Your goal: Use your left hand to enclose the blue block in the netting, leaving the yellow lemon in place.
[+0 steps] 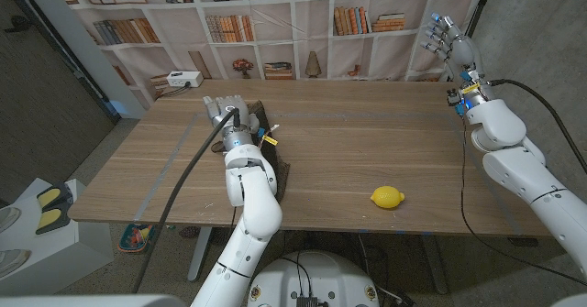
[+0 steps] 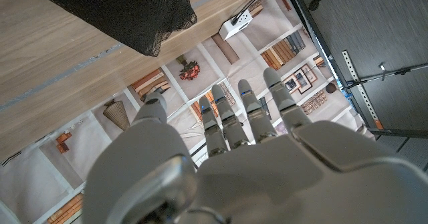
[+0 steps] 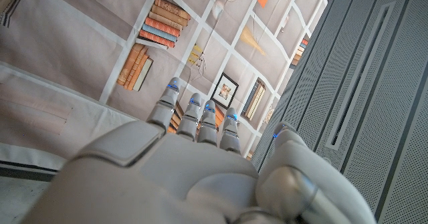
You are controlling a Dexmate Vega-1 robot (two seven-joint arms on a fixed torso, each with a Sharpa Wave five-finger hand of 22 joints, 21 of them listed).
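Observation:
The black netting (image 1: 271,160) lies on the wooden table (image 1: 367,133) left of centre, partly hidden under my left arm. My left hand (image 1: 224,111) hovers at the netting's far end. In the left wrist view its fingers (image 2: 231,120) reach out straight with nothing in them, and the netting (image 2: 127,10) hangs dark beyond them. I see no blue block; it may be covered by the arm or the netting. The yellow lemon (image 1: 387,197) sits alone near the front edge, right of centre. My right hand (image 1: 448,41) is raised above the table's far right corner, fingers (image 3: 200,114) spread and empty.
A white box (image 1: 183,80) stands at the table's back left corner, also in the left wrist view (image 2: 238,26). A small yellow tag (image 1: 269,139) pokes out beside my left wrist. A bookshelf backdrop (image 1: 303,23) closes the far side.

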